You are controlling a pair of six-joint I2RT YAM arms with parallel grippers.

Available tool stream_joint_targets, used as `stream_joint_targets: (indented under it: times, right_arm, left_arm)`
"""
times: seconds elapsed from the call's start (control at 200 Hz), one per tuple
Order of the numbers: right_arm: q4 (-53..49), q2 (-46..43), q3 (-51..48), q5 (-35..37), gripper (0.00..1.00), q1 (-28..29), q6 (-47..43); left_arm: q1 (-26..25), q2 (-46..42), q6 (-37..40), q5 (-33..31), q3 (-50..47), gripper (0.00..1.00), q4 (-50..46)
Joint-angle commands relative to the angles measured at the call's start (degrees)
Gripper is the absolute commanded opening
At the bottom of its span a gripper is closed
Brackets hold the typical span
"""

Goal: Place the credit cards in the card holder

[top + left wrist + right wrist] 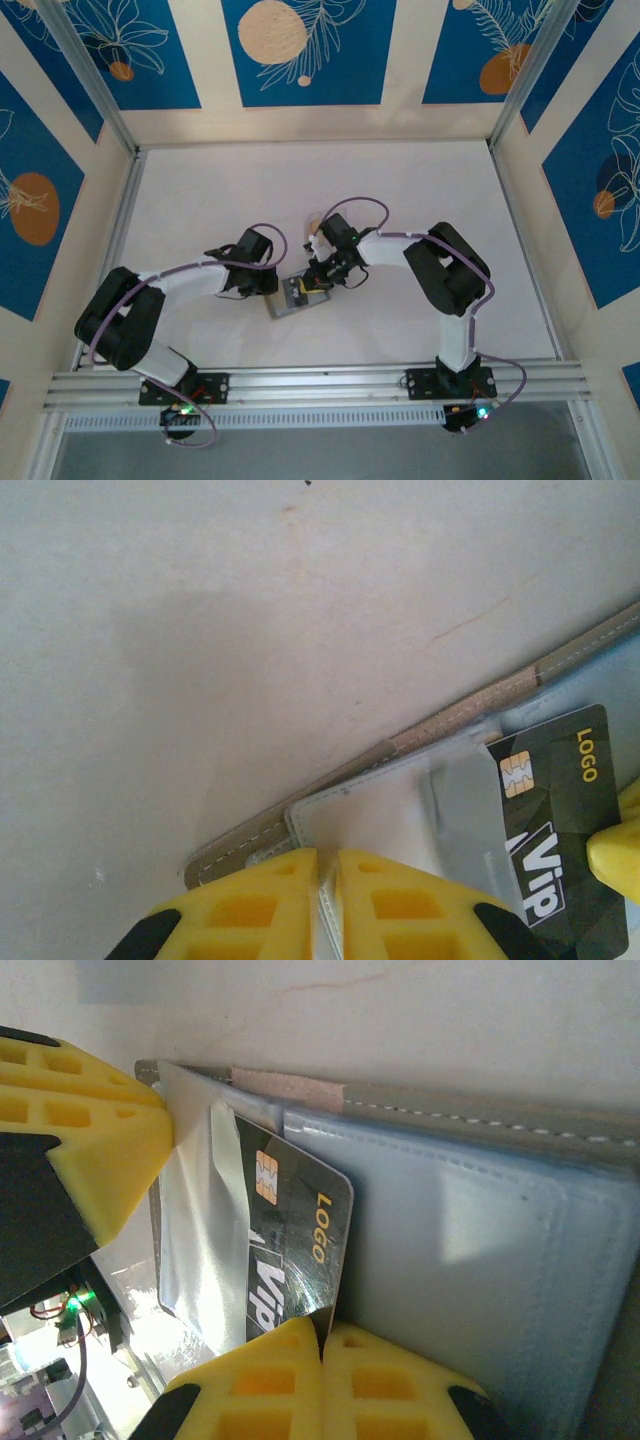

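The card holder [292,306] lies open on the table, tan-edged and pale blue inside [470,1250]. My left gripper [327,865] is shut on the edge of its pale pocket flap [380,815]. A black credit card [295,1225] marked "LOGO" and "Vip" has one end tucked under a translucent pocket [200,1230]. My right gripper [325,1332] is shut on the middle of that card's long edge. In the left wrist view the same black credit card [555,800] shows at the right, with one yellow finger of the right gripper [618,848] over its right edge. In the top view the left gripper [284,284] and right gripper [317,278] meet over the holder.
The white tabletop [400,200] spreads on all sides of the holder. A metal rail [320,380] runs along the near edge by the arm bases. Patterned walls [300,50] enclose the table. The left gripper's yellow finger [90,1140] sits close to the card's left side.
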Motion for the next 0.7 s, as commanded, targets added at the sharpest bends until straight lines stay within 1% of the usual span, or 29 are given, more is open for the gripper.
stream_joint_targets:
  times: [0.0,0.135,0.265,0.48,0.695]
  right_arm:
    - [-4.7,2.6,0.5,-0.3,0.00,1.4,-1.7]
    - [-5.8,3.7,3.0,-0.3,0.00,1.8,-1.7]
    - [-4.9,3.8,3.3,-0.3,0.00,2.6,-0.2]
    - [-0.2,3.5,1.9,0.0,0.00,5.0,4.1]
    - [6.7,3.9,0.3,-0.7,0.00,6.6,8.6]
  left_arm:
    - [-0.1,3.3,0.8,-1.6,-2.9,0.13,-0.4]
    - [-0.2,3.3,0.8,-1.5,-3.0,0.13,-0.4]
    - [-0.2,2.7,0.6,-1.5,-3.4,0.13,-0.2]
    - [-0.4,2.6,0.4,-1.1,-3.8,0.13,0.3]
    - [-0.7,2.2,0.2,-0.9,-3.6,0.13,0.3]
